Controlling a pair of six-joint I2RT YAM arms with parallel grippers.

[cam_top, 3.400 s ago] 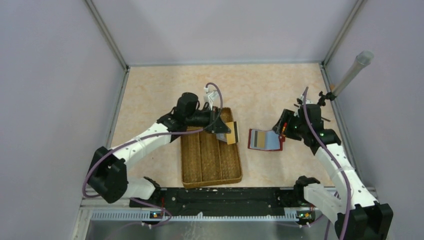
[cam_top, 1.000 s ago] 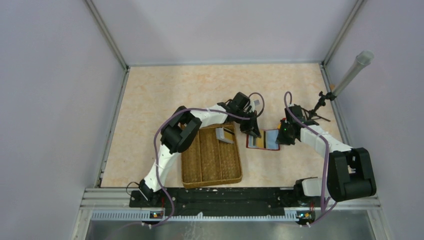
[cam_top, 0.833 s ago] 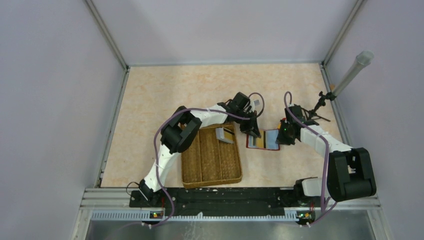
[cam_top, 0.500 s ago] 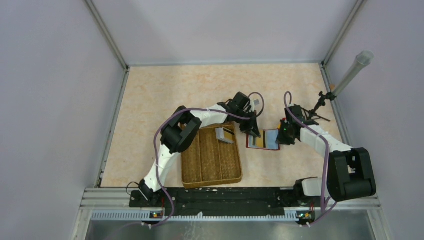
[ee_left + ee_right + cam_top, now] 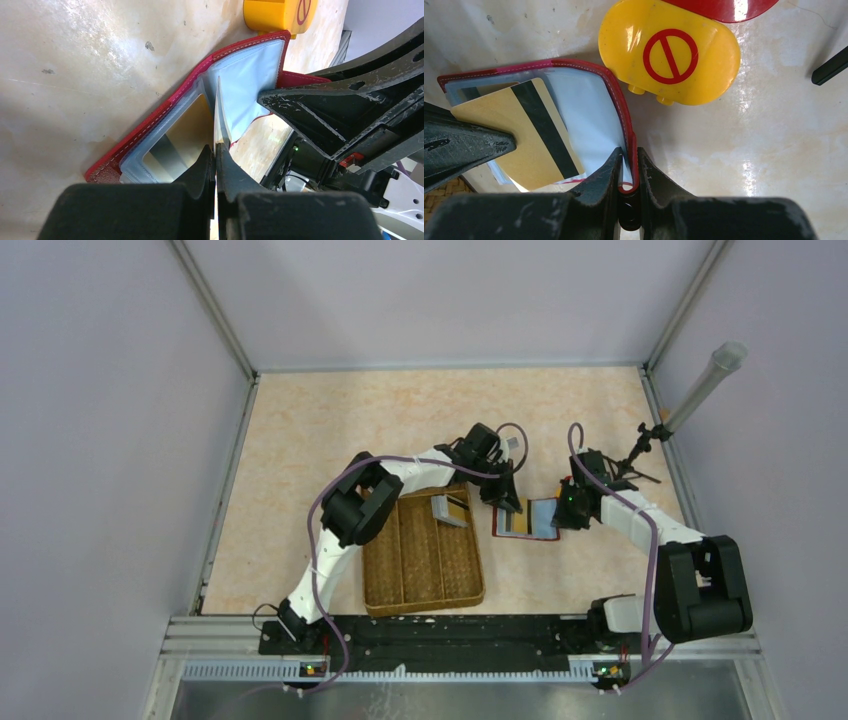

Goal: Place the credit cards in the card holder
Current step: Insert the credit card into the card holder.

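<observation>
The dark red card holder (image 5: pixel 530 521) lies open on the table, right of the woven tray. My right gripper (image 5: pixel 628 152) is shut on its right flap's edge (image 5: pixel 620 105), at the holder's right side in the top view (image 5: pixel 562 512). My left gripper (image 5: pixel 216 147) is shut on a yellow-gold credit card (image 5: pixel 524 137) with a black stripe. That card shows edge-on (image 5: pixel 219 112), and its far end is over the holder's pale blue inside (image 5: pixel 250 75). Another gold card (image 5: pixel 185 132) sits behind the left clear slot. More credit cards (image 5: pixel 450 508) lie in the tray.
The brown woven divided tray (image 5: pixel 420 575) stands left of the holder. A round yellow-and-red object (image 5: pixel 669 55) lies just beyond the holder's far edge. A grey tube on a stand (image 5: pixel 705 385) leans at the right wall. Walls close in the table on three sides.
Since the oldest frame my left gripper has moved with a card from above the tray to the card holder. Over the last second nothing has visibly moved.
</observation>
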